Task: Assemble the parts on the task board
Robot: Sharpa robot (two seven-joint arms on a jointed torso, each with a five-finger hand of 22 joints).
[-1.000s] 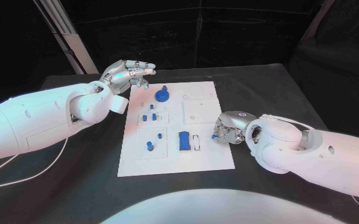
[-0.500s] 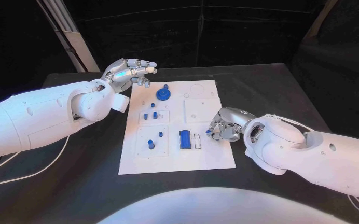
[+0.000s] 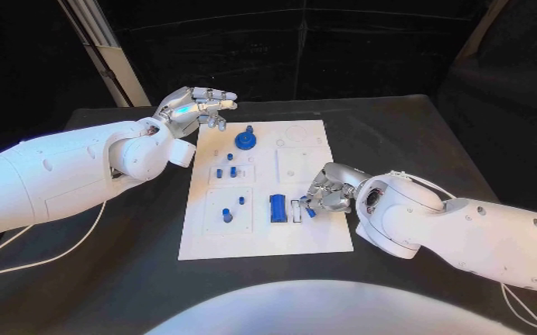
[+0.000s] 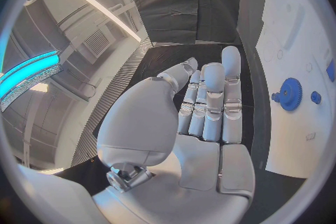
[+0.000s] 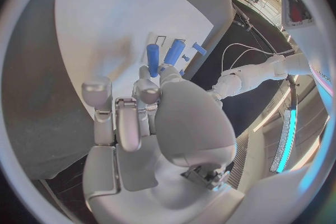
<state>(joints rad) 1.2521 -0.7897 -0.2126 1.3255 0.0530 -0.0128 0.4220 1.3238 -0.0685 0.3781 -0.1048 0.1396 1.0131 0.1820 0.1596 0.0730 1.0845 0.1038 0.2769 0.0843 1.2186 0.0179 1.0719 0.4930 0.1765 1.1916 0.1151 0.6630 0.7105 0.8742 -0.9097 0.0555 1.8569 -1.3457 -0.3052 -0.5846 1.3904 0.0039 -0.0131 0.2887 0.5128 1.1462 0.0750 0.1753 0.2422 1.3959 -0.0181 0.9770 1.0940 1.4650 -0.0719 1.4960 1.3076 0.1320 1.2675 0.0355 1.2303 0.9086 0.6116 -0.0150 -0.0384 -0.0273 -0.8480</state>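
Note:
The white task board [image 3: 304,230] lies in the middle of the black table. On it stand a blue gear [image 3: 244,141], several small blue pegs [image 3: 232,171] and a long blue block [image 3: 276,208] beside a white slot piece [image 3: 294,211]. My right hand [image 3: 326,193] hovers over the board's right half, just right of the block, and pinches a small blue peg [image 5: 153,60] between thumb and finger. My left hand [image 3: 199,106] is raised off the board's far left corner, fingers straight and close together, holding nothing. The left wrist view shows that hand [image 4: 203,123] with the gear [image 4: 290,91] beyond it.
Black table [image 3: 112,273] surrounds the board on all sides. A white cable [image 3: 67,246] trails on the table at the left under my left arm. Dark curtains close off the back.
My right hand has moved left over the board toward the blue block, carrying the peg. The left hand has barely moved.

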